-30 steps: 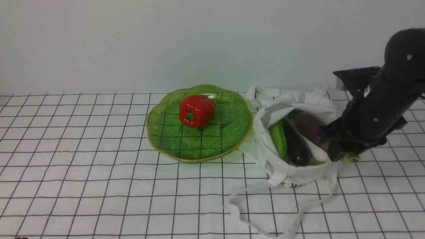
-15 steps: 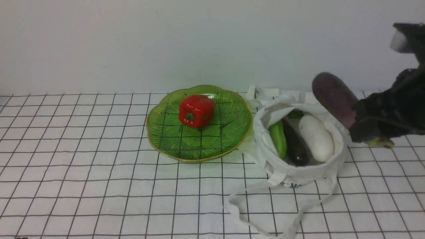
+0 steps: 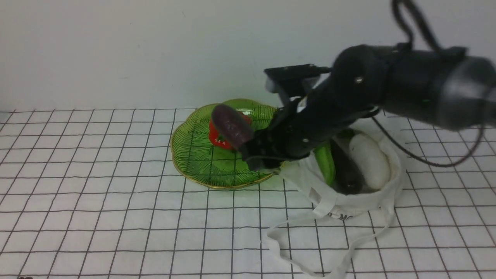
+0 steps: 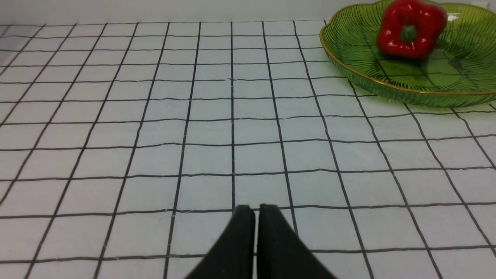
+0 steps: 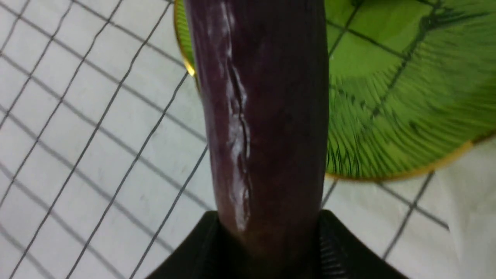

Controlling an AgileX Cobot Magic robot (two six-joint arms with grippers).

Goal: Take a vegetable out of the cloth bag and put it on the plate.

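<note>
Purple eggplant [image 3: 231, 126] pinched in right end effector [image 3: 255, 151] over plate [image 3: 193, 155], left end effector [image 4: 255, 211] closed

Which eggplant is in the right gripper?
The long purple-brown eggplant, clamped in the right gripper over the plate. The shorter near-black eggplant lies in the cloth bag.

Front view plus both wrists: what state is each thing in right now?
long eggplant, gripped at one end, held in the air, not yet on the plate.
right pincer, shut on the long eggplant.
left pincer, shut, empty.
plate, holds the red pepper.
red pepper, lying on the plate.
bag, open, vegetables inside.
</note>
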